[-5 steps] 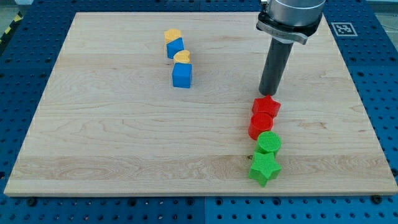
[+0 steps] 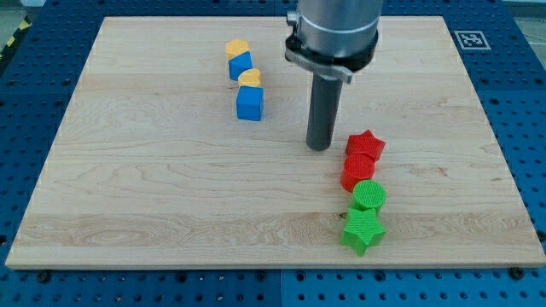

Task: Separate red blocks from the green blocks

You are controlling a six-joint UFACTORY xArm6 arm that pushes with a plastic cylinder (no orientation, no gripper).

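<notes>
A red star block [image 2: 365, 144] sits right of the board's middle, touching a red round block [image 2: 357, 171] just below it. A green round block [image 2: 369, 195] touches the red round block from below, and a green star block [image 2: 363, 229] lies under that, so the four form one column. My tip [image 2: 319, 146] rests on the board just left of the red star, a small gap apart from it.
At the upper left of the wooden board [image 2: 128, 170] stand a yellow block [image 2: 237, 48] on top of a blue block [image 2: 241, 66], and a yellow block [image 2: 249, 78] above a blue cube [image 2: 250, 103]. A marker tag [image 2: 471, 38] sits off the board's upper right corner.
My tip has moved to the view's left and slightly down, from above the red star to its left side. No block has moved.
</notes>
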